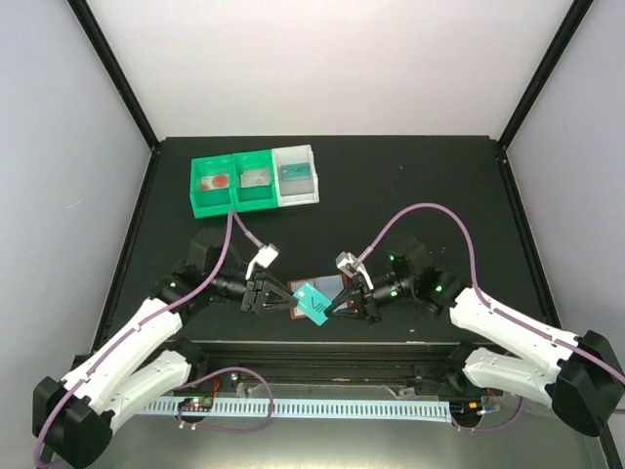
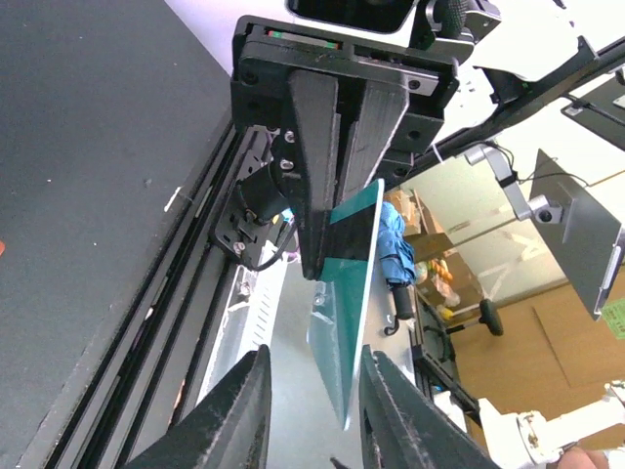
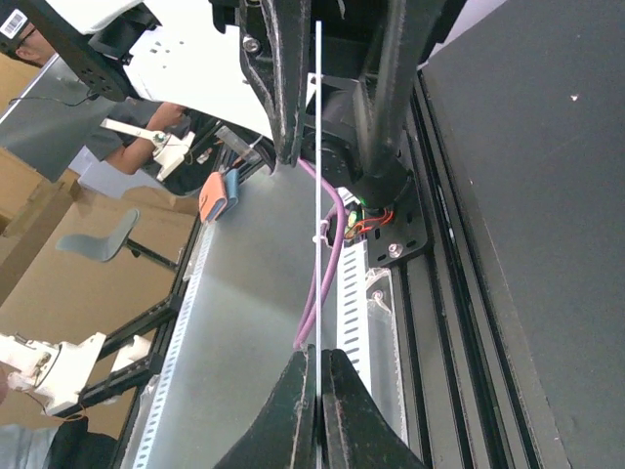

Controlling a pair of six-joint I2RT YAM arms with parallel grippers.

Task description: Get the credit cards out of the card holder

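A teal credit card [image 1: 312, 303] hangs in the air between my two grippers, high above the brown card holder [image 1: 327, 284] that lies flat on the black table. My right gripper [image 3: 318, 354] is shut on one end of the card [image 3: 318, 195], which shows edge-on as a thin pale line. My left gripper [image 2: 314, 354] is open, its jaws standing either side of the card's free corner [image 2: 352, 293] with a gap on both sides. The card lies closer to the right-hand finger. In the top view the left gripper [image 1: 285, 298] and right gripper [image 1: 332, 308] face each other.
Two joined green bins [image 1: 232, 183] and a white bin [image 1: 295, 174] stand at the back left, each with a card-like item inside. The table's near edge with its black rails [image 1: 322, 347] runs just below the grippers.
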